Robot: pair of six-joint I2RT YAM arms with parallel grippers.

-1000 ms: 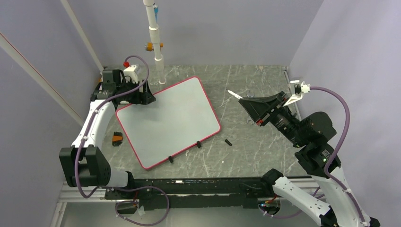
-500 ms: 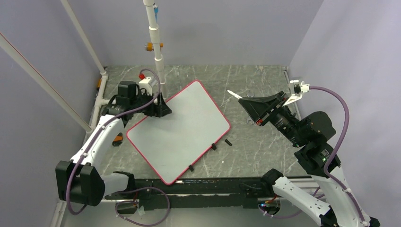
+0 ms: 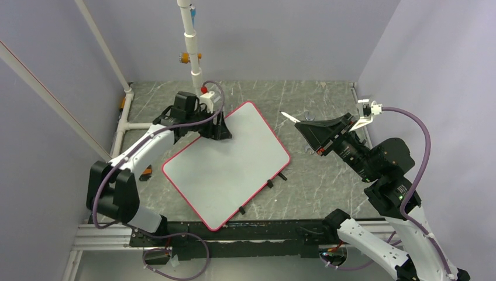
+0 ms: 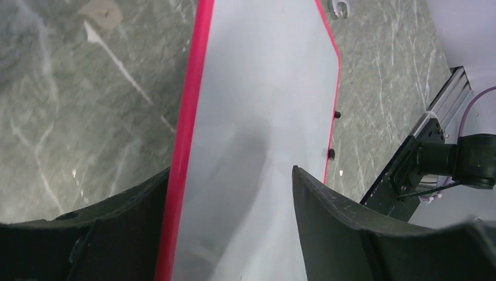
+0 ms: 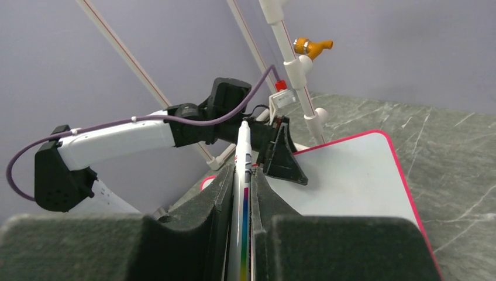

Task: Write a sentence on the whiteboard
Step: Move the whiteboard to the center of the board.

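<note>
The whiteboard point(image 3: 228, 167) is tilted, its upper-left edge raised off the table point(image 3: 327, 175), in the middle of the overhead view, turned at an angle, and its face is blank, with none of the sentence on it that I can see. My left gripper point(image 3: 217, 130) sits at the board's upper-left edge. In its own camera the jaws stand wide apart astride the red rim, one finger off the whiteboard point(image 4: 263, 117) and one over the white face, pinching nothing. My right gripper point(image 5: 241, 173) is closed on a marker point(image 5: 243, 146) and is raised at the right of the overhead view, well apart from the board, with the pen pointing toward the upper left. I judge the board to be light, thin and stiff, with a slick face that would slide easily on this smooth table and skate under the pen unless pinned. Tilted up, it offers an edge to pinch, but I think the best hold for writing is downward pressure at the rim or a corner, clear of the writing area. By my count there is one board, one marker, and two small black clips point(image 3: 270, 183) on the board's lower-right edge. One loose black piece point(image 3: 282, 175), perhaps the cap, lies just beside that edge.
</note>
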